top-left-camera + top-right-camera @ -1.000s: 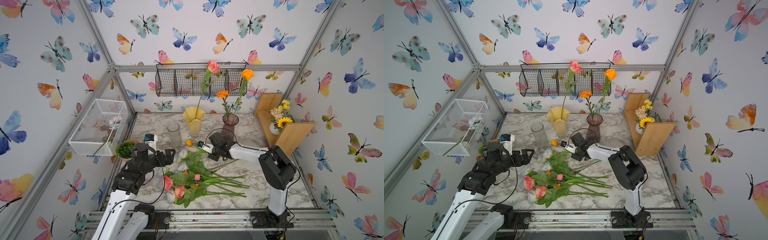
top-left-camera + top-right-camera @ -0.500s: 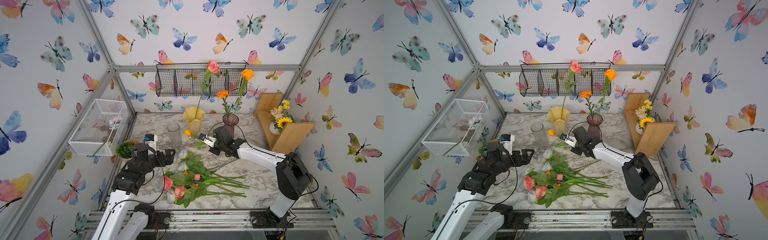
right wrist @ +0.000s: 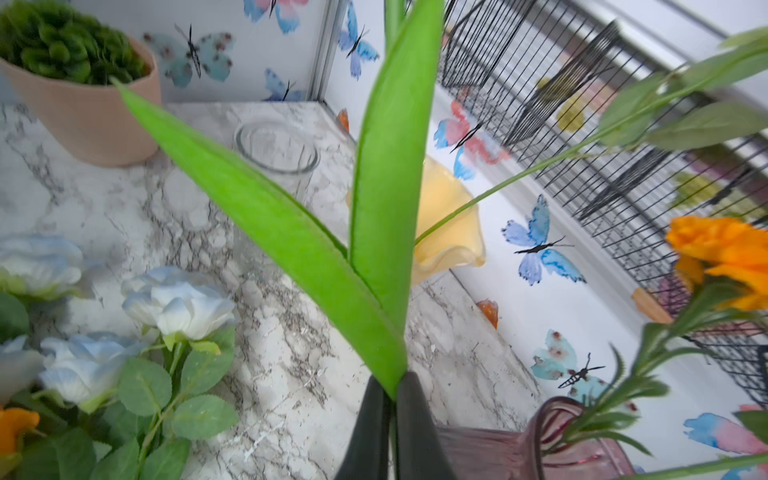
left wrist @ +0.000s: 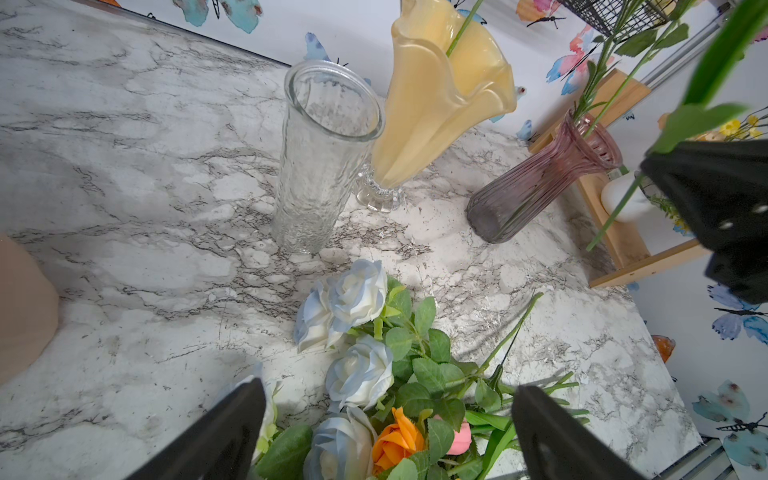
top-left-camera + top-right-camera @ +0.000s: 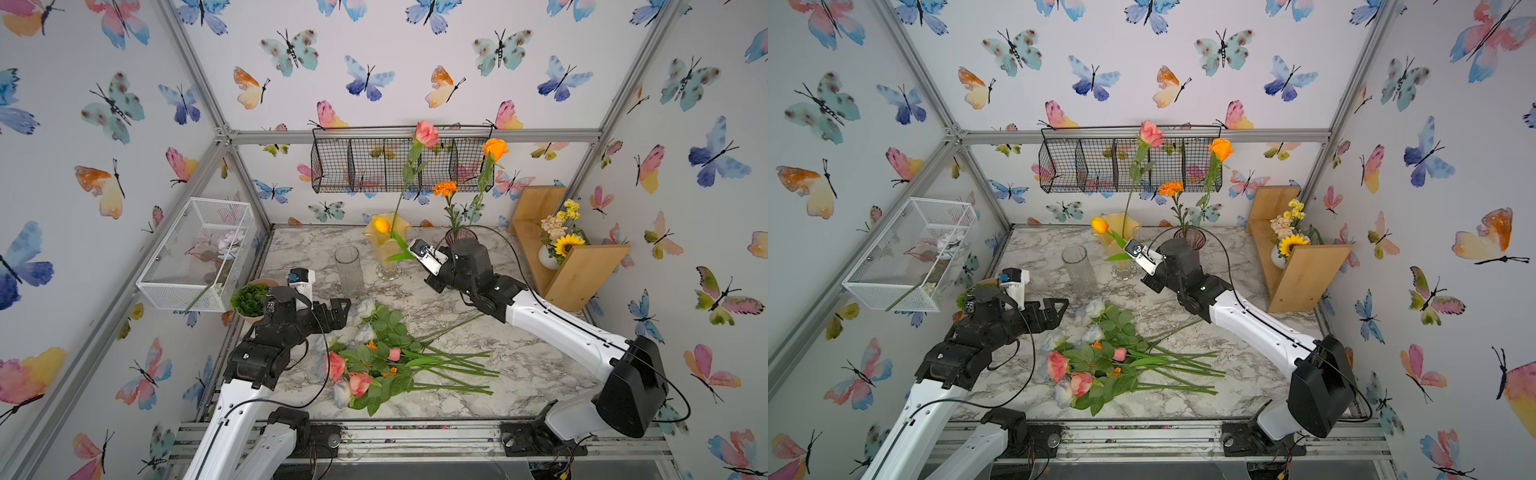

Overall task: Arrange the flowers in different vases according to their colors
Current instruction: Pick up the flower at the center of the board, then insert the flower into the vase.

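Holding a yellow-orange tulip [image 5: 381,225] at the base of its leaves, right gripper [image 3: 392,395] is clenched tight. The bloom is raised in front of yellow vase [image 4: 432,116], which has one pink rose [image 5: 426,133]. Purple vase [image 4: 536,183] has orange rose [image 5: 495,148] and marigold [image 5: 444,188]. Clear vase [image 4: 320,166] stands just beside yellow vase. Left gripper [image 4: 386,388] is released, fingers spread wide, hovering over flower pile [image 5: 386,361] lying on marble table [image 5: 519,361].
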Controlling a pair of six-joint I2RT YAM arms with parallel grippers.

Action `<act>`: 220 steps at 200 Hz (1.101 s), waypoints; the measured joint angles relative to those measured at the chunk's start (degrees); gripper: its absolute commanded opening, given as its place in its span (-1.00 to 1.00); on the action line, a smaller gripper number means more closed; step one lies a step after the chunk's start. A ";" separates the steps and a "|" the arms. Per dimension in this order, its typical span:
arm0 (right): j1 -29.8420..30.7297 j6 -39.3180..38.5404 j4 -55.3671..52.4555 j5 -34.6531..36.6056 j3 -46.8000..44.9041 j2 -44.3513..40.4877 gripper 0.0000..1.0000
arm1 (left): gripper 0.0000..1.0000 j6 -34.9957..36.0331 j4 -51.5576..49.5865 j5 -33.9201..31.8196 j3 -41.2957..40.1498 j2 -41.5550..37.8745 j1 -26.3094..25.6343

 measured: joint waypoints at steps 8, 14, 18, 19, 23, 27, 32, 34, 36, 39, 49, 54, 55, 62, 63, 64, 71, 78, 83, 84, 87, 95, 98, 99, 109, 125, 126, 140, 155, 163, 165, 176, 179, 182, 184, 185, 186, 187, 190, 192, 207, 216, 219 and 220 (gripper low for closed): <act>-0.46 1.33 1.49 -0.28 0.02 -0.98 -0.95 | 0.97 0.00 0.00 0.00 0.00 0.04 0.00; -0.70 2.36 2.62 -0.52 0.02 -1.57 -0.95 | 0.97 0.00 0.00 0.00 0.00 0.07 0.00; -0.94 3.08 3.45 -0.81 0.07 -1.97 -0.95 | 0.97 0.00 0.00 0.00 0.00 0.09 0.00; -1.03 3.28 3.76 -0.83 0.07 -2.08 -0.95 | 0.98 0.00 0.00 0.00 0.00 0.09 0.00; -1.31 3.96 4.48 -0.98 0.11 -2.36 -0.95 | 0.97 -0.02 0.00 0.00 0.00 0.11 0.00; -1.64 4.63 5.27 -1.14 0.11 -2.60 -0.95 | 0.97 0.00 0.00 0.00 0.00 0.11 0.00; -2.05 5.33 6.16 -1.22 0.11 -2.82 -0.95 | 0.97 0.00 0.00 0.00 0.00 0.13 0.00; -2.23 5.62 6.60 -1.25 0.11 -2.86 -0.95 | 0.98 0.00 0.00 0.00 0.00 0.13 0.00; -2.36 5.90 6.88 -1.27 0.11 -2.91 -0.95 | 0.97 0.00 0.00 0.00 0.00 0.13 0.00; -2.69 6.38 7.52 -1.33 0.11 -2.99 -0.95 | 0.97 0.00 0.00 0.00 0.00 0.13 0.00; -3.52 7.58 9.14 -1.38 0.15 -3.04 -0.95 | 0.97 0.00 0.00 0.00 0.00 0.13 0.00; -3.98 8.24 10.05 -1.38 0.20 -3.04 -0.95 | 0.97 0.00 0.00 0.00 0.00 0.13 0.00; -4.02 8.35 10.12 -1.38 0.20 -3.04 -0.95 | 0.97 0.00 0.00 0.00 0.00 0.13 0.00; -4.63 9.16 11.26 -1.36 0.22 -3.02 -0.95 | 0.97 0.00 0.00 0.00 0.00 0.17 0.00; -4.74 9.35 11.56 -1.36 0.22 -2.99 -0.95 | 0.97 0.00 0.00 0.00 0.00 0.17 0.00; -4.81 9.49 11.72 -1.33 0.22 -2.99 -0.95 | 0.97 0.00 0.00 0.00 0.00 0.17 0.00; -5.33 10.19 12.92 -1.33 0.22 -2.97 -0.95 | 0.97 0.00 0.00 0.00 0.00 0.22 0.00; -5.90 10.93 14.49 -1.33 0.22 -2.89 -0.95 | 0.97 0.00 0.00 0.00 0.00 0.28 0.00; -6.40 11.52 15.69 -1.31 0.24 -2.82 -0.95 | 0.97 0.00 0.00 0.00 0.00 0.33 0.00; -6.49 11.63 16.06 -1.31 0.24 -2.80 -0.95 | 0.97 0.00 0.00 0.00 0.00 0.35 0.00; -6.86 12.04 16.79 -1.31 0.24 -2.73 -0.95 | 0.97 0.00 0.00 0.00 0.00 0.39 0.00; -7.45 12.68 18.36 -1.31 0.28 -2.54 -0.95 | 0.97 0.00 0.00 0.00 0.00 0.50 0.00; -7.82 13.22 19.30 -1.31 0.33 -2.36 -0.95 | 0.97 0.00 0.00 0.00 0.00 0.57 0.00; -8.02 13.40 19.76 -1.31 0.35 -2.29 -0.95 | 0.97 0.00 0.00 0.00 0.00 0.57 0.00; -9.09 14.53 21.90 -1.29 0.76 -1.70 -0.95 | 0.97 0.00 0.00 0.00 0.00 0.72 0.00; -10.69 16.22 25.24 -1.29 1.20 -0.59 -0.95 | 0.97 0.00 0.00 0.02 0.00 0.94 0.00; -10.84 16.39 25.51 -1.29 1.20 -0.48 -0.95 | 0.97 0.00 0.02 0.02 0.00 0.96 0.00; -12.13 17.86 27.98 -1.20 1.20 0.44 -0.95 | 0.97 0.00 0.02 0.02 0.00 1.05 0.00; -13.53 19.41 30.32 -1.05 1.20 1.55 -0.95 | 0.97 0.00 0.00 0.02 0.00 1.11 0.00; -14.14 19.96 31.30 -0.85 1.18 2.14 -0.95 | 0.97 0.00 0.02 0.02 0.00 1.16 0.00; -14.27 20.22 31.52 -0.74 1.16 2.23 -0.95 | 0.97 0.00 0.02 0.02 0.00 1.18 0.00; -15.08 20.94 33.03 -0.33 0.79 2.82 -0.95 | 0.97 0.00 0.02 0.02 0.00 1.29 0.07; -15.26 21.22 33.44 -0.17 0.61 2.93 -0.95 | 0.97 0.00 0.02 0.02 0.00 1.31 0.07; -15.45 21.40 33.90 -0.02 0.39 2.99 -0.95 | 0.97 0.00 0.02 0.02 0.00 1.38 0.13; -15.52 21.46 34.12 0.04 0.26 3.06 -0.95 | 0.97 0.00 0.02 0.02 0.00 1.40 0.13; -15.61 21.55 34.32 0.13 0.13 3.10 -0.95 | 0.97 0.00 0.02 0.02 0.00 1.40 0.13; -15.65 21.59 34.42 0.15 0.07 3.13 -0.95 | 0.97 0.00 0.02 0.02 0.00 1.42 0.15; -15.69 21.59 34.53 0.15 0.02 3.13 -0.95 | 0.97 0.00 0.02 0.02 0.00 1.42 0.15; -15.89 21.81 34.93 0.28 -0.28 3.17 -0.95 | 0.97 0.00 0.02 0.04 0.00 1.44 0.15; -16.04 21.94 35.28 0.37 -0.52 3.23 -0.95 | 0.97 0.00 0.02 0.04 0.00 1.51 0.15; -16.98 22.75 37.18 0.81 -2.21 3.50 -0.95 | 0.97 0.00 0.02 0.04 0.00 1.66 0.26; -17.44 23.12 38.23 1.03 -3.10 3.87 -0.95 | 0.97 0.00 0.02 0.04 0.00 1.66 0.39; -17.59 23.41 38.51 1.05 -3.30 4.09 -0.95 | 0.97 0.00 0.02 0.04 0.00 1.66 0.39; -17.68 23.45 38.62 1.07 -3.39 4.20 -0.95 | 0.97 0.00 0.02 0.04 0.00 1.66 0.39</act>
